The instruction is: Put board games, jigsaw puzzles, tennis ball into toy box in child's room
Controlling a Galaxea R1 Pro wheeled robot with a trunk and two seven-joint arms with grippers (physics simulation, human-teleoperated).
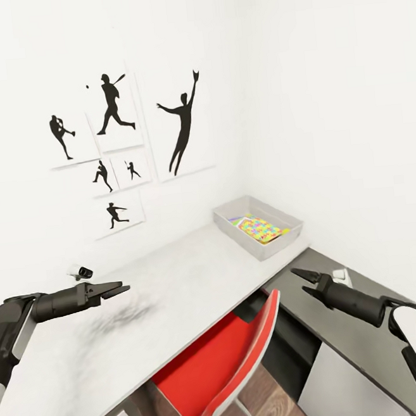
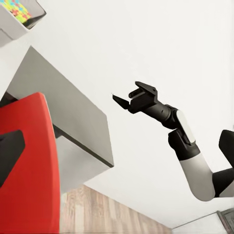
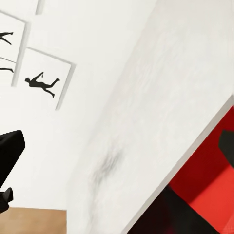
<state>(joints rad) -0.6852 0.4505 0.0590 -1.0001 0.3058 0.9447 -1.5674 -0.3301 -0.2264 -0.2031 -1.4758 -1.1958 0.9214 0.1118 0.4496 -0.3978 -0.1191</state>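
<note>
The left gripper (image 1: pixel 117 289) hangs just above the pale table (image 1: pixel 177 281) at its near left, its two fingers standing wide apart and nothing held; a soft shadow sits on the table top under it. The right gripper (image 1: pixel 306 283) is held out over the lower dark grey unit (image 1: pixel 361 276) at the right, its fingers spread in a narrow V and empty; the left wrist view shows the same gripper (image 2: pixel 122 99) with its jaws parted against the white wall. Both grippers are well apart from the toy box (image 1: pixel 259 225), which stands at the far right end of the table, close to the corner where the two white walls meet. Inside it lies a jigsaw puzzle (image 1: pixel 261 228), tilted against the box's inner slope, with another colourful edge showing beside it; a corner of the box (image 2: pixel 19 19) also appears in the left wrist view. Between the grippers, the red-and-white swivel chair (image 1: pixel 222 359) is tucked under the table's near edge, over the wood plank floor (image 1: pixel 271 405). The table top from the left gripper across to the box is bare. A small white camera-like object (image 1: pixel 80 271) is mounted on the left arm's wrist, below the black sports-silhouette pictures (image 1: pixel 118 134). A small white camera is mounted on the right arm's wrist.
</note>
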